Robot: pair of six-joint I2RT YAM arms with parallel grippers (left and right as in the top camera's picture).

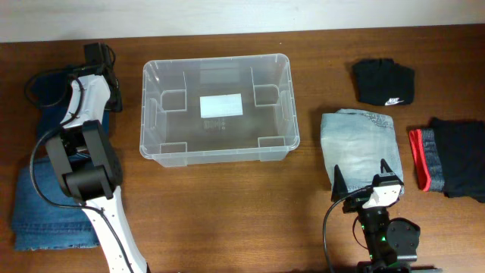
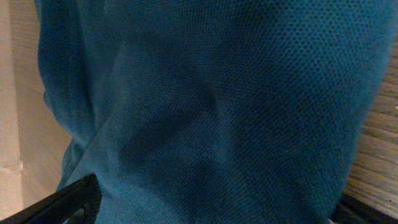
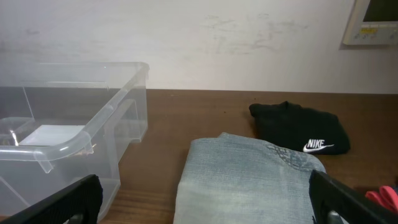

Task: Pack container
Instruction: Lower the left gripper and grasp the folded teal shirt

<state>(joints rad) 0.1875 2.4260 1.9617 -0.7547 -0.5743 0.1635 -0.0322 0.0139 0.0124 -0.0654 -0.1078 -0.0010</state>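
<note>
The container (image 1: 151,148) is a large clear plastic bin at the table's middle, with a white label (image 1: 220,105) on its base and nothing else in it. Its near corner shows in the right wrist view (image 3: 93,130). My left gripper (image 1: 102,68) is at the far left, open, close over a blue garment (image 1: 45,205) that fills the left wrist view (image 2: 205,93); its fingertips (image 2: 217,211) are spread wide. My right gripper (image 1: 362,178) is open and empty over the near edge of folded light-blue jeans (image 1: 360,136), right of the container. In its wrist view the fingers (image 3: 211,205) straddle the jeans (image 3: 249,174).
A folded black Nike garment (image 1: 384,82) lies at the back right and also shows in the right wrist view (image 3: 298,130). A dark garment with red trim (image 1: 455,159) lies at the far right. A wall runs behind the table.
</note>
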